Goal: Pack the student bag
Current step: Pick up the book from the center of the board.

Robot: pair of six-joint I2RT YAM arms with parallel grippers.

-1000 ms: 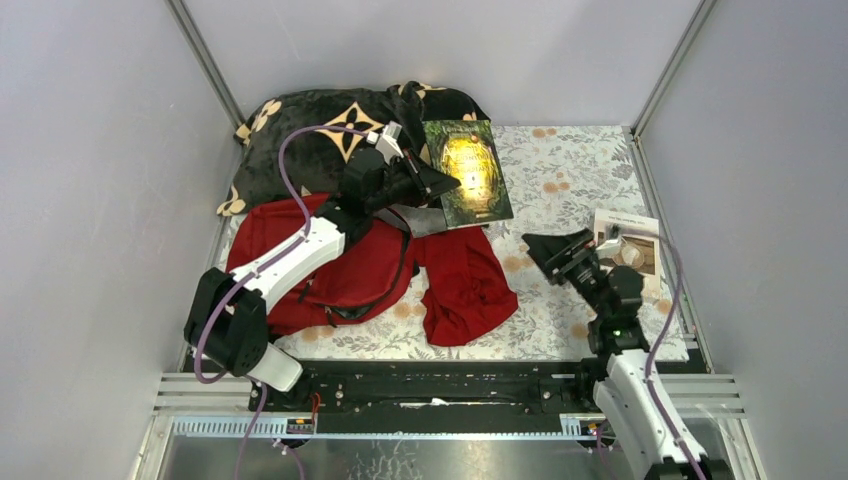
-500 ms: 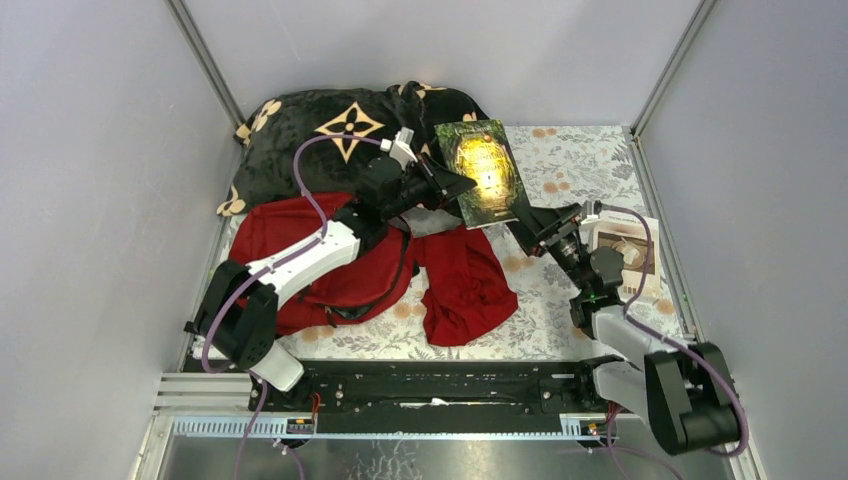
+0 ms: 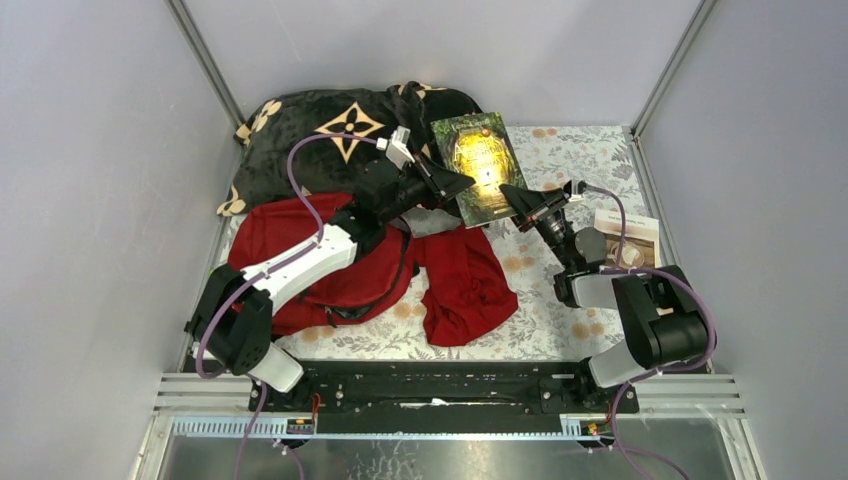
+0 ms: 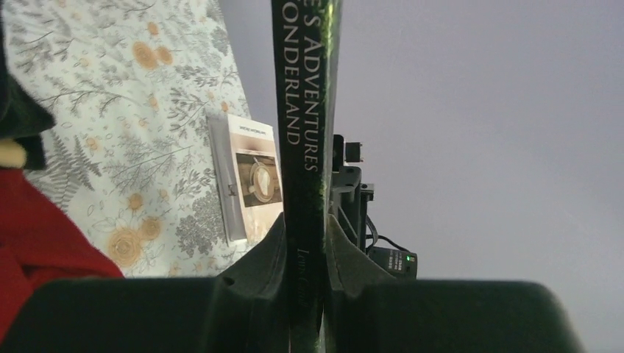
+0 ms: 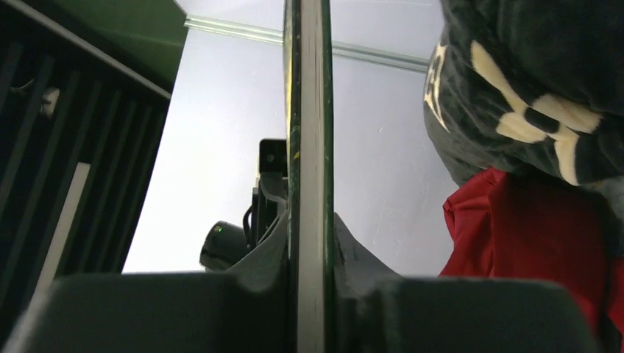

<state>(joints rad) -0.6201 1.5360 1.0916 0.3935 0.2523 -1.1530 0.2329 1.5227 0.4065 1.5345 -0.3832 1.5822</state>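
Top external: we see the right gripper (image 3: 509, 191) newly clamp the dark-green hardcover book (image 3: 478, 160) the left gripper (image 3: 458, 183) grips, likely a handover for packing.

Left arm (image 3: 300, 265) hides much of student bag (image 3: 262, 228).

student bag (image 3: 268, 225): left part of the table (image 3: 580, 160), under the left arm.
blanket (image 3: 330, 130): behind the student bag, in the far left corner.
cloth (image 3: 465, 285): just right of the student bag, toward the near edge.
book (image 3: 478, 168): off the table, mid-rear; left fingers (image 4: 257, 279) at its left edge, right fingers (image 5: 268, 254) at its right.
booklet (image 3: 628, 240): flat on the table, far right, apart from the book.
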